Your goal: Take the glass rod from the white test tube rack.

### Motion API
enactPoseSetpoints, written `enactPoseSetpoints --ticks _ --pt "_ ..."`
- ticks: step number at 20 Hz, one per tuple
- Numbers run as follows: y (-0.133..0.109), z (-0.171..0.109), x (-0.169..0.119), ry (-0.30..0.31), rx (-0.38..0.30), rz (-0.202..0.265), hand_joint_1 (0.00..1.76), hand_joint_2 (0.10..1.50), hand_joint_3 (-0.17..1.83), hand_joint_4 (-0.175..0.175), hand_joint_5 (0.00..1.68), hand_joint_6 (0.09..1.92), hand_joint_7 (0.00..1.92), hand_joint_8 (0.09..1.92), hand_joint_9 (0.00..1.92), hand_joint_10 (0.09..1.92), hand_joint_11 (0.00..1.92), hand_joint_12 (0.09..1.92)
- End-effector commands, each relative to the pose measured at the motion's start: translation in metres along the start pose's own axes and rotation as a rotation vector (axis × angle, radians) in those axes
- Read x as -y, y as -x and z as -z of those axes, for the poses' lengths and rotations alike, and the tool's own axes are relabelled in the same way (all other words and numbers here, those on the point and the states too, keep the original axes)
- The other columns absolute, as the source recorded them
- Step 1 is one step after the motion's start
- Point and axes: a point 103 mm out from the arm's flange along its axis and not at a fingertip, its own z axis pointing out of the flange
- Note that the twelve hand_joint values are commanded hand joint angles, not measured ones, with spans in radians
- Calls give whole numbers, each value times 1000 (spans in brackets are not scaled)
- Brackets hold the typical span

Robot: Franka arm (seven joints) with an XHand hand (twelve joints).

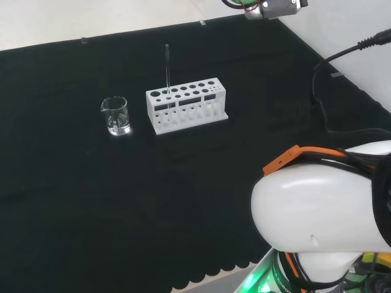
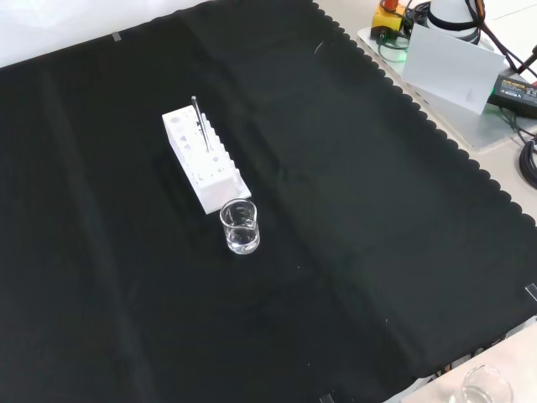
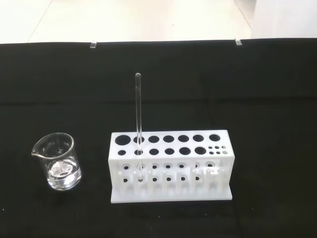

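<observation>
A thin clear glass rod [image 3: 137, 124] stands upright in the white plastic test tube rack [image 3: 171, 166], seated in a hole of the nearer row close to the rack's end that faces the beaker. The rack rests on the counter covered in black cloth [image 1: 91, 201]. In the head view a small clear glass beaker [image 1: 115, 115] stands just to the left of the rack, apart from it; in the front view it sits nearer the camera than the rack. There seems to be a little clear liquid at its bottom, though the glass makes that hard to judge. Whether the fingers are apart or together I cannot tell. The arm's big white link [image 1: 324, 207] bulks at the head view's lower right.
</observation>
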Motion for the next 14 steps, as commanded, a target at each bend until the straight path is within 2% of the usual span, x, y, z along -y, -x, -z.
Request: enactPoseSetpoints --ticks 1,2,4,14 --pt "8 53 59 72 88 -93 587 1125 -54 -102 68 119 264 87 470 87 544 87" --pt "8 56 63 75 96 -98 499 1160 -39 -94 33 87 166 87 311 87 397 87" --pt "7 59 65 77 97 -101 433 1186 -28 -88 6 87 93 87 193 87 287 87" --pt "5 55 63 73 96 -94 415 1193 -26 -87 0 87 70 87 159 87 254 87"
